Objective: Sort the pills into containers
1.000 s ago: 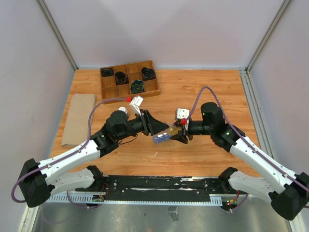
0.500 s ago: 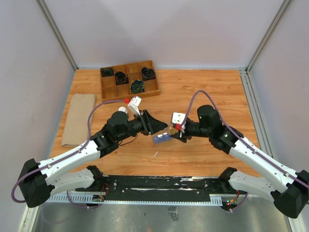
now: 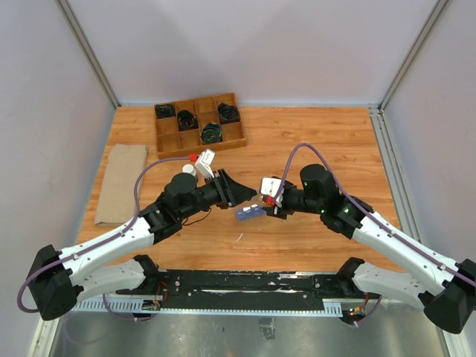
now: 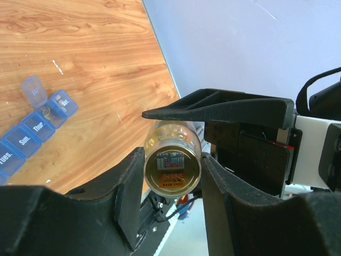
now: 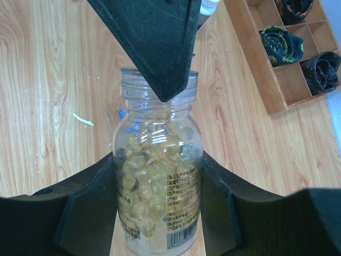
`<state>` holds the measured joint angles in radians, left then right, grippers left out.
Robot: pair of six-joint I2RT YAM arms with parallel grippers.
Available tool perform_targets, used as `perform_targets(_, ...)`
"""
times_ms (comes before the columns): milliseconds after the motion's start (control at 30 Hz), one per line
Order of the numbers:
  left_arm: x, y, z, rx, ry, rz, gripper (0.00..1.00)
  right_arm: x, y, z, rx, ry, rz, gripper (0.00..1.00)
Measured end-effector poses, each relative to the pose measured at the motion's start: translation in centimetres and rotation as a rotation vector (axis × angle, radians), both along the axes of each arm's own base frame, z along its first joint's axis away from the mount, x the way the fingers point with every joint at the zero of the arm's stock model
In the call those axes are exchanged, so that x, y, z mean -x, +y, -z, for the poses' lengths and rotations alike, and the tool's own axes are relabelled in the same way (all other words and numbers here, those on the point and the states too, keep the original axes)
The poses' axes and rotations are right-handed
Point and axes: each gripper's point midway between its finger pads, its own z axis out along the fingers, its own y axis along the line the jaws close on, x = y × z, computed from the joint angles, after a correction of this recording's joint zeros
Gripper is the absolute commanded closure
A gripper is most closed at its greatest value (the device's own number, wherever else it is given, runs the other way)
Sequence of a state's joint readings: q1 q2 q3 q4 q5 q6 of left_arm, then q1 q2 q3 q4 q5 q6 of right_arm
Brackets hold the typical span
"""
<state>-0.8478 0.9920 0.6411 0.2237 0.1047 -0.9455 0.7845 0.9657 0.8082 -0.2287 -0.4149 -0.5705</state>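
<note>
Although the right gripper (image 5: 157, 162) is clamped on the clear bottle (image 5: 139, 85), with its capped mouth turned toward the left arm, hardly any sorting shows as done; the pills (image 5: 152, 176), yellowish gel beads, fill the bottle nearly to its shoulder; the left gripper (image 4: 171, 162) has its jaws either side of the bottle's end, and I cannot tell whether they press it or merely flank it. The blue organizer (image 3: 249, 212) lies on the table (image 3: 312, 134) just below and between the two grippers; in the left wrist view one compartment has its lid (image 4: 33, 88) flipped up, with something small and pale inside that may be a pill, too small to be sure; the neighbouring day-labelled compartments look closed. By my reading the job is near its start; one compartment is opened and perhaps served; the others remain to be opened, filled and shut.
</note>
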Motion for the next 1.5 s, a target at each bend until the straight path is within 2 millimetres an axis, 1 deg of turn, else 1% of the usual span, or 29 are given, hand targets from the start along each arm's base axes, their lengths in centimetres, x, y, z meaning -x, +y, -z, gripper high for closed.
perform_targets(467, -0.1, -0.1, 0.1, 0.006, 0.012, -0.002, 0.72, 0.0, 0.0, 0.0, 0.013, -0.020, 0.000, 0.97)
perform_targets(700, 0.1, -0.6, 0.8, -0.038, -0.010, 0.037, 0.73, 0.3, -0.1, 0.4, 0.018, 0.008, -0.002, 0.97)
perform_targets(933, 0.6, -0.6, 0.8, -0.087, -0.087, 0.086, 0.73, 1.1, -0.1, 0.5, -0.019, 0.092, -0.022, 0.96)
perform_targets(1333, 1.5, -1.2, -1.1, -0.068, -0.230, 0.168, 0.73, 2.8, 0.1, -0.8, -0.164, 0.311, -0.084, 0.96)
perform_targets(1500, 2.1, -1.4, -1.3, -0.078, -0.273, 0.212, 0.73, 3.6, 0.3, -1.0, -0.184, 0.369, -0.109, 0.96)
